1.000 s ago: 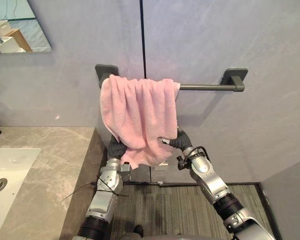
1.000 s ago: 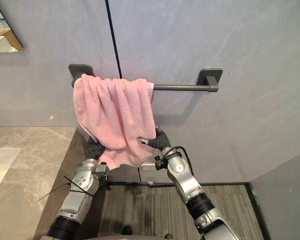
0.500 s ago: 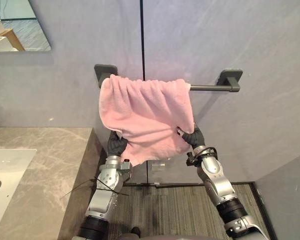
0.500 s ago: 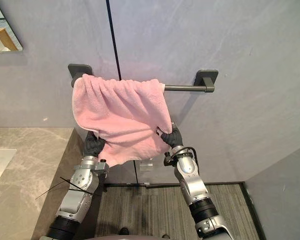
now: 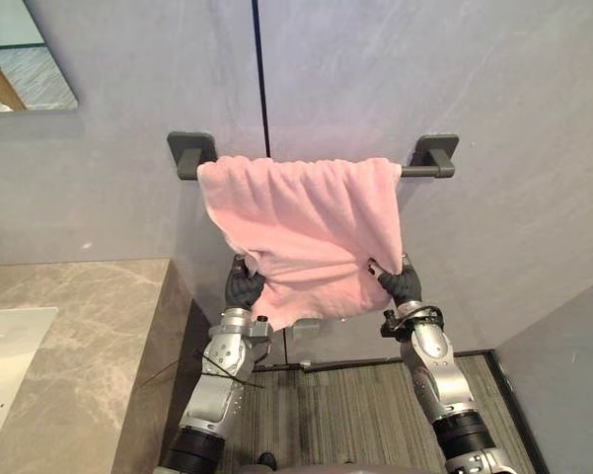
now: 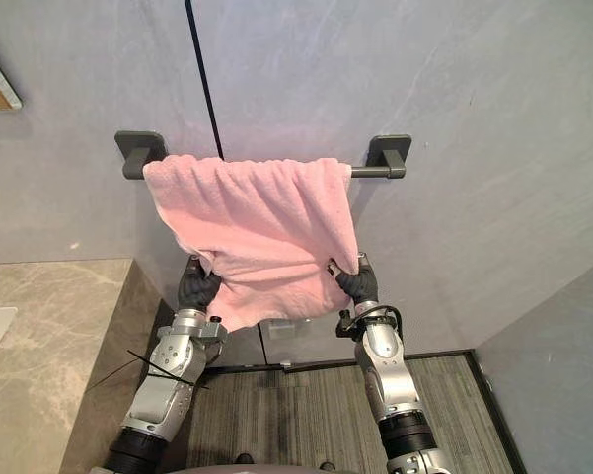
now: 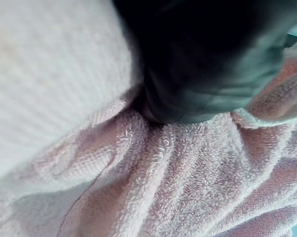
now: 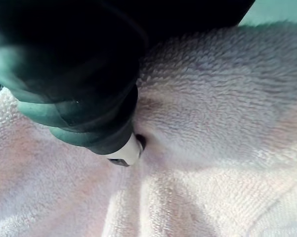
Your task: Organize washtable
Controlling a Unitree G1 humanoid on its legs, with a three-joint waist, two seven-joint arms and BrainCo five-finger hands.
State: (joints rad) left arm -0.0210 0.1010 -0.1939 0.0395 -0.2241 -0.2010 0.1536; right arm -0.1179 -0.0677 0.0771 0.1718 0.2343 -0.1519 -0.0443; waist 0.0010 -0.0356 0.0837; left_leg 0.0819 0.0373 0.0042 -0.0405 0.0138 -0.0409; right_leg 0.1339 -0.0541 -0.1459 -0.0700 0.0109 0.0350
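Left eye view has the pink towel point(image 5: 306, 227) draped over the dark bar point(image 5: 426, 171) on the grey wall. It is spread across nearly the whole length, so a short bare piece of bar shows at the robot's right end. The top edge lies fairly even along the bar; the lower part is less tidy (the bottom hem runs slanted and bunches toward the left corner).

The left robot hand point(image 5: 244, 289) is up at the towel's lower left corner, touching the cloth. In its own wrist view the dark cover and the pink terry hide the grip, so I cannot tell whether it is clamped on the cloth or merely lying against it. The right robot hand point(image 5: 403, 287) is at the lower right corner, where fingertips point(image 5: 374, 267) show curled over the towel's edge. It looks pinched shut on that corner, holding it out to the side.

As a judgement, the towel part of the tidying is nearly done: the cloth is hung and pulled wide. What seems left is to let the bottom corners go so the cloth drops straight, perhaps after evening the hem, and to bring both arms down. To the robot's left a marble counter point(image 5: 79, 326) with a white sink point(image 5: 5, 341) shows in part. Whether anything on it needs sorting cannot be judged from this stretch.
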